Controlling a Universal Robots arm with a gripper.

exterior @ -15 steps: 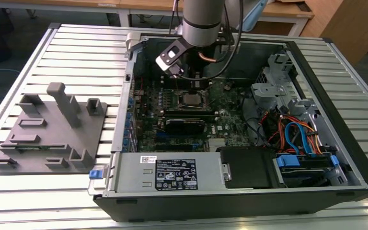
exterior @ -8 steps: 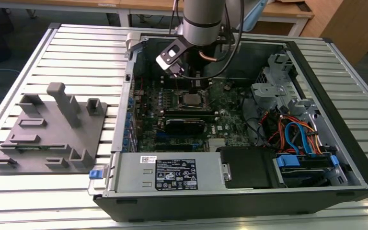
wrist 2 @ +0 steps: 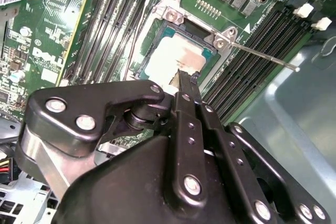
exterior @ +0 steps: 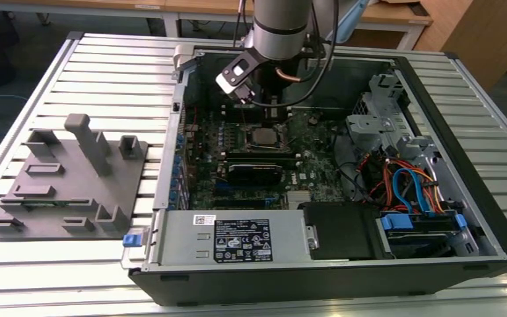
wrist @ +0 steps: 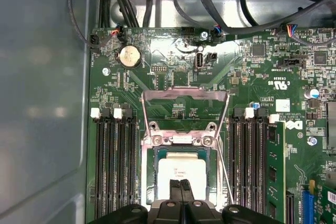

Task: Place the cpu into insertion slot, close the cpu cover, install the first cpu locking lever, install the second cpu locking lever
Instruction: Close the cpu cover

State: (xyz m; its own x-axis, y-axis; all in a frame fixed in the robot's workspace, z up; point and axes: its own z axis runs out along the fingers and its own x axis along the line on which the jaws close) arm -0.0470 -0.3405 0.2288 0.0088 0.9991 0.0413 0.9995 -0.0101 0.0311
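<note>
The cpu [wrist: 181,170] lies flat in the insertion slot [wrist: 148,182] on the green board, its pale metal top showing in both wrist views [wrist 2: 173,56]. My gripper [wrist: 181,186] hangs just over the cpu's near edge, fingers pressed together with nothing between them [wrist 2: 184,78]. The cpu cover [wrist: 185,94] stands swung open on its hinge past the slot's far side. One thin locking lever [wrist 2: 268,57] sticks out unlatched beside the slot. In the exterior view the gripper [exterior: 269,109] reaches down into the open case above the slot [exterior: 263,137].
Long black memory slots [wrist: 113,171] flank the socket on both sides. A grey power supply box [exterior: 236,238] sits at the case front, cables and a drive cage [exterior: 412,185] at the exterior view's right. A grey fixture [exterior: 68,178] rests on the slatted table outside.
</note>
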